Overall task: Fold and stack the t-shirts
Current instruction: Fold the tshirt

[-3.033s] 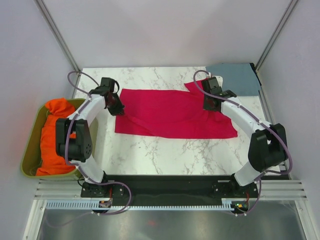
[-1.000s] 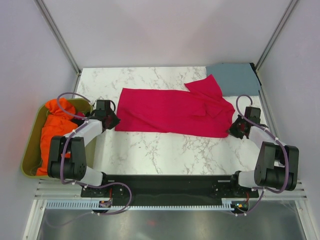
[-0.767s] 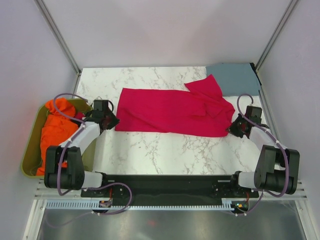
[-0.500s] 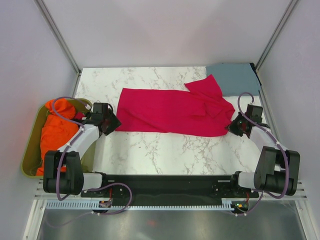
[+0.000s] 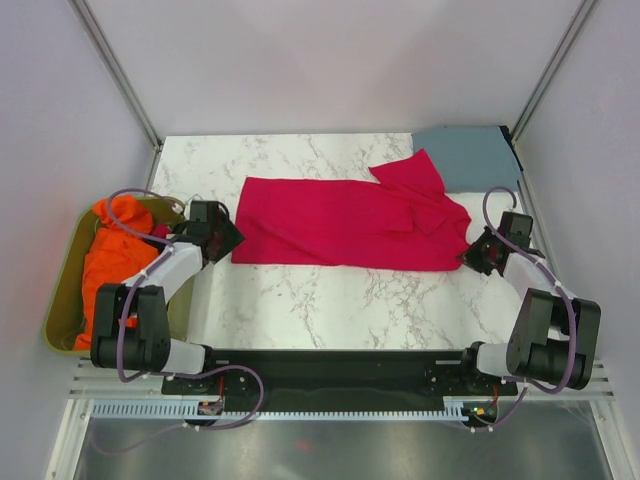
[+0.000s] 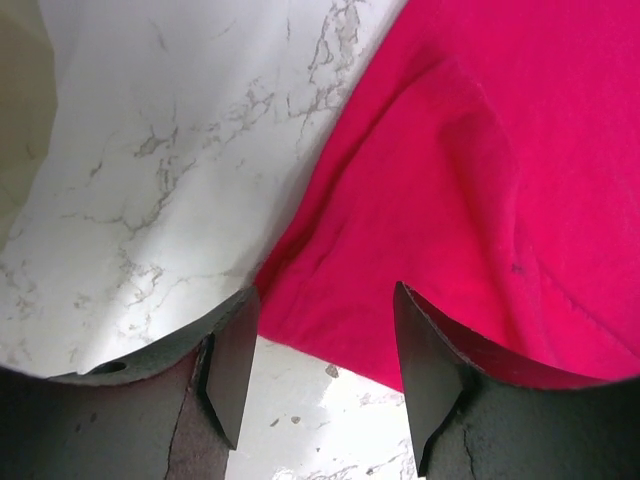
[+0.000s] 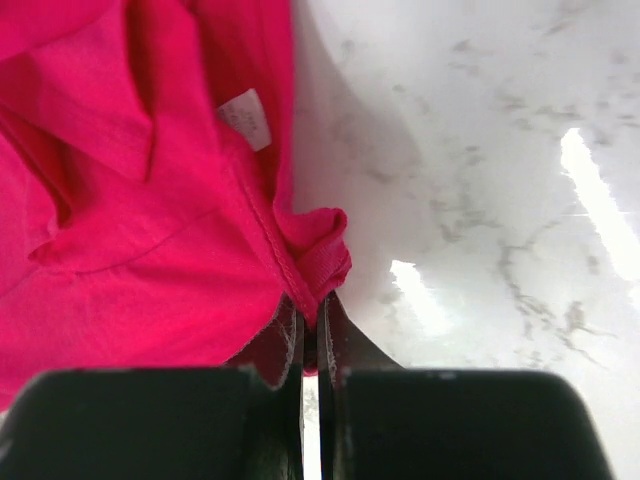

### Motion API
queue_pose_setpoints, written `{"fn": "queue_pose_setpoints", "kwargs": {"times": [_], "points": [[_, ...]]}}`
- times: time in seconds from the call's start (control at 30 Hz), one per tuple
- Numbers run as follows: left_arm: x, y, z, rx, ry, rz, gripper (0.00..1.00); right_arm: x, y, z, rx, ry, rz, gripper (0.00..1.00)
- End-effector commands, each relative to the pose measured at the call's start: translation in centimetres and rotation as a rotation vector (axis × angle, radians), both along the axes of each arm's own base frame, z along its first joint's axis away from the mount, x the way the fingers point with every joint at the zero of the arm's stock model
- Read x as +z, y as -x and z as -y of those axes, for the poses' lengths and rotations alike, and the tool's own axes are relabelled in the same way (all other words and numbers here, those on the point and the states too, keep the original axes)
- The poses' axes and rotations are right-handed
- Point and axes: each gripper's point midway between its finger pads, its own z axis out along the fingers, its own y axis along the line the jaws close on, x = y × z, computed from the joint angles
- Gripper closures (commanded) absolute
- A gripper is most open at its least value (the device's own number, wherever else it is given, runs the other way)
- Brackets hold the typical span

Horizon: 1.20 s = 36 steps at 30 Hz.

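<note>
Crimson cloth lies spread across the middle of the table (image 5: pixel 330 300), long side running left to right: this is the crimson t-shirt (image 5: pixel 345 225), flat for most of its length but rumpled at its right end, where a sleeve flap doubles back toward the table's far right corner. The blue-grey t-shirt (image 5: pixel 470 155) sits folded in that corner. The red sleeve reaches its edge, though whether it touches or overlaps is hard to tell.

The left pincer (image 6: pixel 325 330) is released, its jaws spread to either side of the shirt's corner near the table's left edge, gripping nothing. The right pincer (image 7: pixel 310 330) is clenched on a small bunched bit of hem near the table's right edge, just below the white tag (image 7: pixel 245 118).

The main risk is a lopsided pull. With one end pinched and the other free, any lift or drag from the right would probably skew the whole shirt across the table, not fold it. That pinch is also thin, so the hem could slip out under tension. A pull away from the far right corner might tug the sleeve across the blue-grey t-shirt and disturb its fold. The doubled sleeve, if left as it lies, would likely give a lumpy rectangle. Off the table's left edge, the olive bin (image 5: pixel 60 300) of orange cloth (image 5: pixel 105 260) stands close to the left arm and its looping cable, and a wide swing there could snag.
</note>
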Motion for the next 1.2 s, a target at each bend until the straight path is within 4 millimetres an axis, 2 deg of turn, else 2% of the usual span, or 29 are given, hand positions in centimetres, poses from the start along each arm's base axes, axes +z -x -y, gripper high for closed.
{"fn": "queue_pose_setpoints", "kwargs": {"times": [0.0, 0.1, 0.23, 0.27, 0.3, 0.33, 0.37, 0.5, 0.57, 0.63, 0.73, 0.77, 0.83, 0.87, 0.93, 0.97, 1.17], "points": [[-2.1, 2.8, 2.5, -0.063, 0.038, -0.115, 0.36, 0.0, 0.2, 2.0, -0.075, 0.031, 0.005, 1.00], [-2.5, 3.7, 2.4, -0.065, 0.018, -0.134, 0.36, -0.1, 0.3, 2.5, -0.091, 0.025, 0.001, 1.00], [-2.5, 4.7, 3.2, -0.096, -0.026, -0.155, 0.36, 0.1, 1.1, 4.6, -0.184, 0.030, 0.010, 1.00], [-1.4, 4.3, 4.3, -0.133, -0.053, -0.134, 0.35, 0.4, 0.9, 4.5, -0.177, 0.019, 0.028, 1.00], [-0.6, 4.2, 4.5, -0.137, -0.079, -0.120, 0.34, 0.5, 0.8, 4.2, -0.166, 0.008, 0.034, 1.00], [-0.1, 4.4, 3.9, -0.130, -0.132, -0.131, 0.33, 0.4, 0.7, 3.9, -0.154, -0.008, 0.036, 1.00], [1.7, 3.3, 4.0, -0.142, -0.157, -0.098, 0.33, 0.1, 0.6, 3.3, -0.132, -0.039, 0.030, 1.00], [6.3, 2.0, 1.9, -0.129, -0.291, -0.056, 0.29, -0.2, 0.6, 2.6, -0.106, -0.072, 0.030, 1.00], [8.7, 1.6, 2.1, -0.160, -0.313, -0.016, 0.29, 0.0, 0.5, 2.6, -0.102, -0.071, 0.040, 1.00], [9.3, 1.9, 2.9, -0.188, -0.288, -0.008, 0.29, 0.2, 0.4, 2.6, -0.101, -0.073, 0.045, 1.00], [8.3, 3.4, 3.8, -0.205, -0.225, -0.035, 0.31, 0.2, 0.4, 2.4, -0.095, -0.082, 0.045, 1.00], [6.7, 4.4, 3.8, -0.198, -0.217, -0.072, 0.31, 0.1, 0.4, 2.4, -0.097, -0.083, 0.043, 1.00], [5.5, 5.0, 3.9, -0.199, -0.203, -0.086, 0.32, 0.2, 0.4, 2.3, -0.093, -0.088, 0.046, 1.00], [4.2, 5.6, 3.9, -0.206, -0.198, -0.117, 0.33, 0.2, 0.4, 2.2, -0.090, -0.091, 0.047, 1.00], [3.5, 5.5, 4.8, -0.233, -0.166, -0.103, 0.34, 0.2, 0.5, 2.1, -0.088, -0.094, 0.048, 1.00], [2.7, 5.8, 4.8, -0.230, -0.160, -0.115, 0.34, 0.3, 0.5, 2.2, -0.088, -0.088, 0.053, 1.00], [0.8, 5.3, 5.2, -0.212, -0.145, -0.130, 0.34, 0.0, 0.7, 2.0, -0.084, -0.096, 0.045, 1.00]]}}
